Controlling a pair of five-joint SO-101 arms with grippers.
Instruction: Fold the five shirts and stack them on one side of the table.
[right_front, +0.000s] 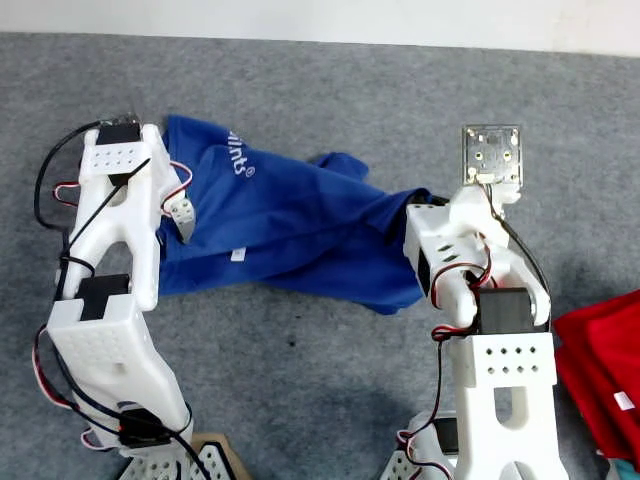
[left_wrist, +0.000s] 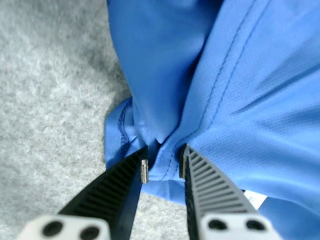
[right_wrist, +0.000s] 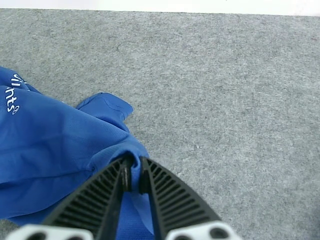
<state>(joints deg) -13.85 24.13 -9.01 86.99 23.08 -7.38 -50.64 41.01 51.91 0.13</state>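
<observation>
since right gripper (right_wrist: 134, 172) pinches an edge of the blue shirt (right_front: 300, 225) and left gripper is still open around the cloth, i'd call this mid-fold; next needs left gripper shut, then a synced lift, cloth taut.

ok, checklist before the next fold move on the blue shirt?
1. Left gripper has cloth: not yet, blue shirt fabric is bunched between its still open fingers.
2. Right gripper has cloth: ok, shut on a fold at the shirt's edge.
3. Shirt lies flat: not ok, it is wrinkled and bunched between the arms.
4. Layers caught in the right grip: cannot tell.
5. Room to fold: ok, bare table on the near side of the shirt.
6. Red shirt out of the way: ok, it lies apart, beside the right arm's base.
</observation>
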